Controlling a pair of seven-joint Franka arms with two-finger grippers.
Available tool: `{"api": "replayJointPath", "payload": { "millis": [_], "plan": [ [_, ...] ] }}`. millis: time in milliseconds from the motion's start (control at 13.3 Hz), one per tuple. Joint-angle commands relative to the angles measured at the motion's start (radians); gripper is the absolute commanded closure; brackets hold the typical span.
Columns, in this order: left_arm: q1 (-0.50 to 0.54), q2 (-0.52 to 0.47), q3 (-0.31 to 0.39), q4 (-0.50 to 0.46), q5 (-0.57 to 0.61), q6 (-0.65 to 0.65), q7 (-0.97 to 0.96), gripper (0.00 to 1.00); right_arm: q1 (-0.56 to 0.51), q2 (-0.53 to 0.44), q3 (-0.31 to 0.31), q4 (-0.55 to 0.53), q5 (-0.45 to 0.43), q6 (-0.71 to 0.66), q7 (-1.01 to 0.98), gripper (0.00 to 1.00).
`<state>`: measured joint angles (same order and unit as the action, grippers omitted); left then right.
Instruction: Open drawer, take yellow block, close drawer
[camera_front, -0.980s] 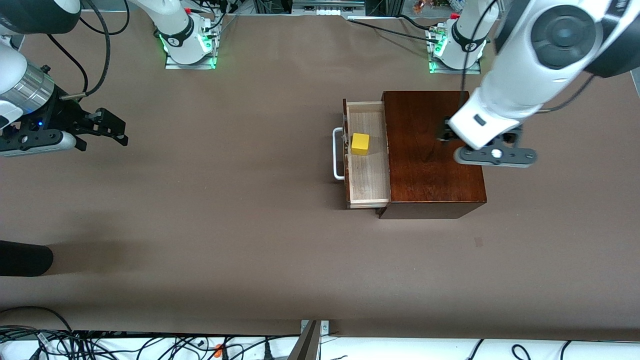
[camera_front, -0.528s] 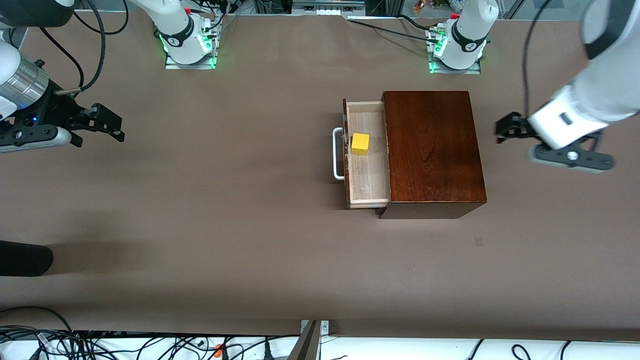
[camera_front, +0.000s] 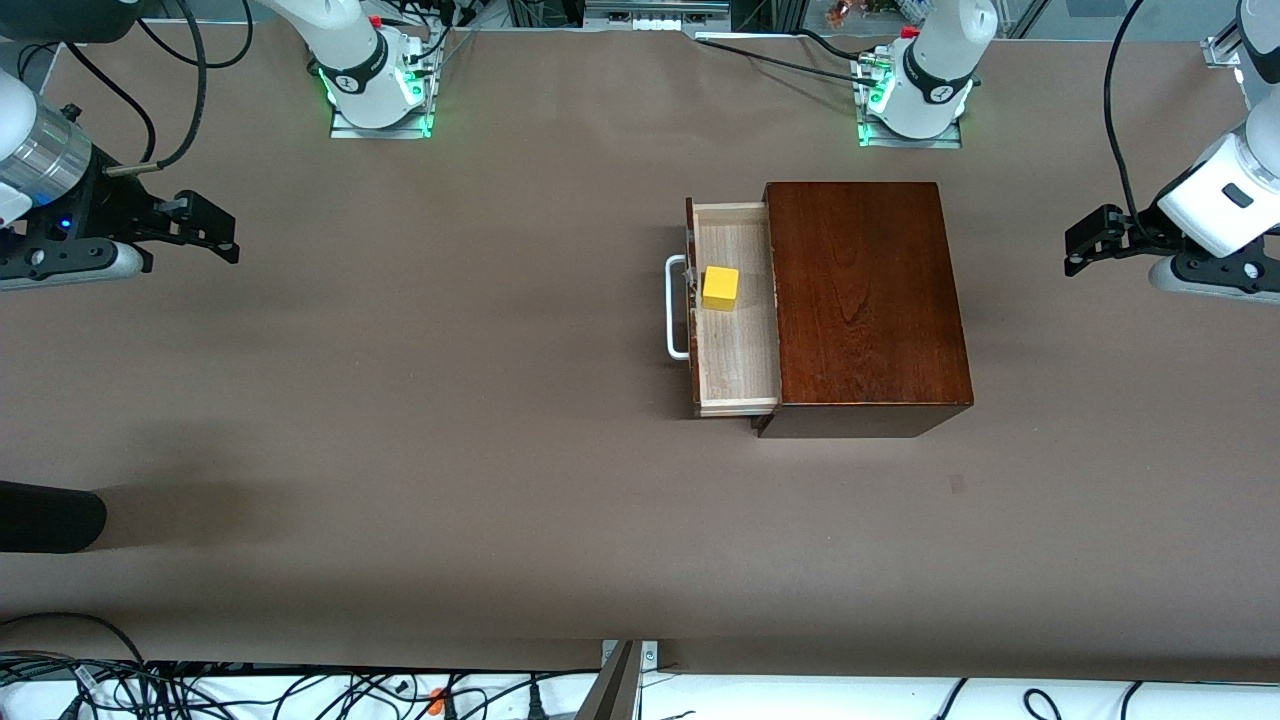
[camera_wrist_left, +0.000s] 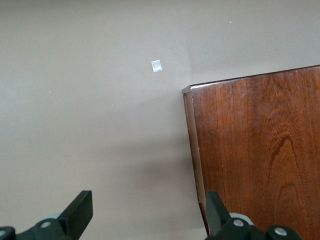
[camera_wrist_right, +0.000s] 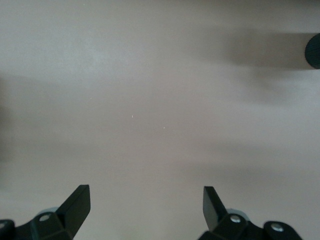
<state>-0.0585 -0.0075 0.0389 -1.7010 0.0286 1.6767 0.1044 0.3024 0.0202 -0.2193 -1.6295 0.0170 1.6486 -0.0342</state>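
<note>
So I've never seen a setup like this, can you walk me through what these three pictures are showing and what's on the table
These are two robot arms at a brown table, each ending in a two-finger pincer. The big picture looks down from a high camera facing the robots. The other two come from cameras on the arms' wrists, looking past their own fingers.

On the table stands a dark wooden box. Its drawer is pulled out, white handle showing, and a yellow block lies inside.

The left pincer hangs open over bare table, off the box toward the left arm's end; its wrist view shows a corner of the box. The right pincer hangs open over bare table at the right arm's end. Neither holds anything.
</note>
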Motion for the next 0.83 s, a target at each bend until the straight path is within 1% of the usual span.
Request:
{"api": "replayJointPath", "payload": {
  "millis": [0, 754],
  "plan": [
    [0.002, -0.015, -0.008, -0.009, -0.012, 0.003, 0.004, 0.0, -0.002, 0.009, 0.003, 0.037, -0.011, -0.009, -0.003, 0.0],
    [-0.012, -0.011, -0.016, 0.018, -0.009, -0.012, -0.003, 0.0, 0.001, 0.014, 0.005, 0.045, -0.011, -0.007, 0.008, 0.0]
  ]
}}
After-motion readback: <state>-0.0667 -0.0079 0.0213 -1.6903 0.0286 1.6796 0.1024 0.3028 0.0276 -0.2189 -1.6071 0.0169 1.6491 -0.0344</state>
